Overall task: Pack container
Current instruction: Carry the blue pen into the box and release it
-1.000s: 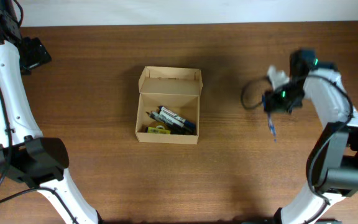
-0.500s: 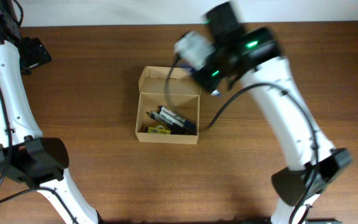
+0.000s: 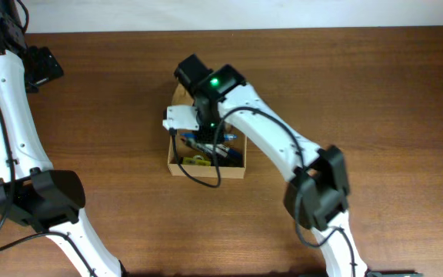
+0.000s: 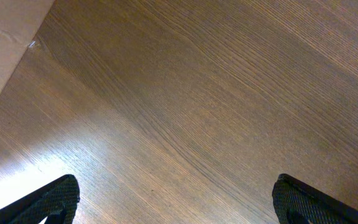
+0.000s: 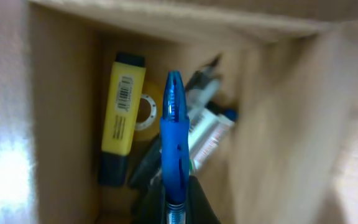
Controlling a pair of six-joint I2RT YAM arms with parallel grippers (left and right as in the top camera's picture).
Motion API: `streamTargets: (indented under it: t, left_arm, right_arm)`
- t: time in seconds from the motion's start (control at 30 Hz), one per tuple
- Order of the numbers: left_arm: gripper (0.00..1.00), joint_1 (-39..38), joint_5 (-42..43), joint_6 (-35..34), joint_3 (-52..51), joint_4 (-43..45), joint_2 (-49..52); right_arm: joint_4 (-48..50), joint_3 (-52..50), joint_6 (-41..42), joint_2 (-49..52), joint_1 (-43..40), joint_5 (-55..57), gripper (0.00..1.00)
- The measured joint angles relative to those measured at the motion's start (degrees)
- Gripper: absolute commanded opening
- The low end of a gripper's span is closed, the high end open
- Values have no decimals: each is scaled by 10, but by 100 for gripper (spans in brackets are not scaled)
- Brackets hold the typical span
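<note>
- Barcode sticker (image 5: pixel 124 87) on the yellow highlighter (image 5: pixel 122 112) is the only label I can spot, and it's too blurry to read. The grey marker (image 5: pixel 207 134) next to it maybe has some print, can't really tell.
- The container (image 3: pixel 206 171) sits around the middle of the table (image 3: pixel 360 92), top open, with the highlighter and markers lying inside.
- The right gripper (image 5: pixel 176 208) hangs right above the open container, clenched on a blue pen (image 5: pixel 173 124) that lies roughly level above it.
- The left gripper (image 4: pixel 179 202) is off near the table's far-left edge, well apart from the container, jaws spread wide and holding nothing.
</note>
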Motion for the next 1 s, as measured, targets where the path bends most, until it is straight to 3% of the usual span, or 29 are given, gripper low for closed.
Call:
streamTargets:
  t: [0.23,1.0]
  left_arm:
    - [100,0,0,0,0,0,0]
    - [100,0,0,0,0,0,0]
  right_arm:
    - [33,0,26,48,0,-11,4]
    - [48,-19,55,49,-19,-30,4]
